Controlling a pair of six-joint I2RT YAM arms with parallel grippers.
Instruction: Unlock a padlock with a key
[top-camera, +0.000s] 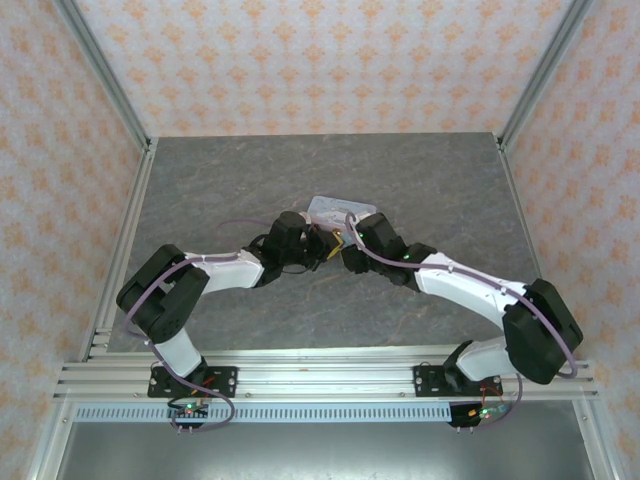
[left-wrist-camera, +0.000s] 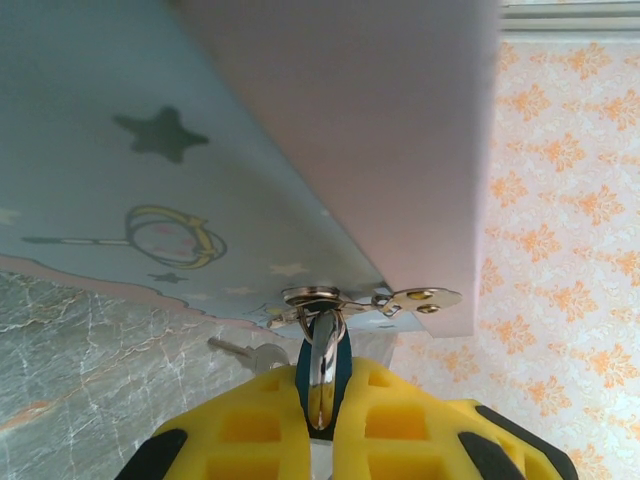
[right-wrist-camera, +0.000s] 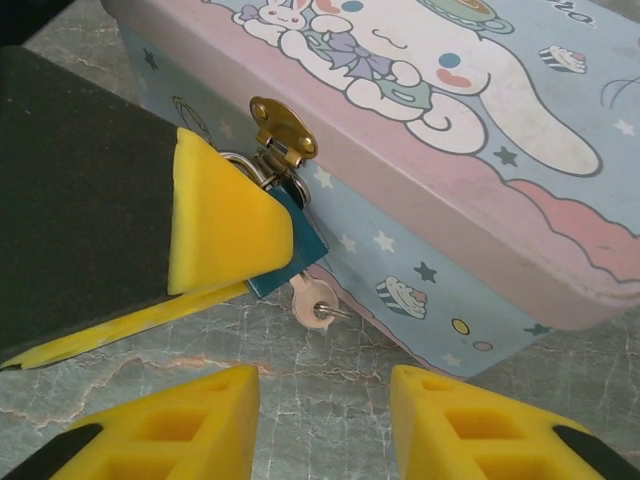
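Observation:
The small blue-teal padlock (left-wrist-camera: 344, 370) hangs by its silvery shackle from the hasp (right-wrist-camera: 282, 130) of a pastel cartoon tin (right-wrist-camera: 470, 130). My left gripper (left-wrist-camera: 322, 395) is shut on the padlock's body, and one of its yellow fingers (right-wrist-camera: 225, 220) covers most of the padlock (right-wrist-camera: 298, 250) in the right wrist view. The key (right-wrist-camera: 313, 298) sticks out of the padlock's lower end, just above the table. My right gripper (right-wrist-camera: 325, 420) stands open a short way before the key, touching nothing. In the top view both grippers meet in front of the tin (top-camera: 340, 208).
The tin's long side runs close beyond my right gripper's fingers (right-wrist-camera: 480, 425). Grey marbled table (top-camera: 300, 310) lies around the arms. Patterned walls and metal frame posts (top-camera: 100, 80) enclose the space.

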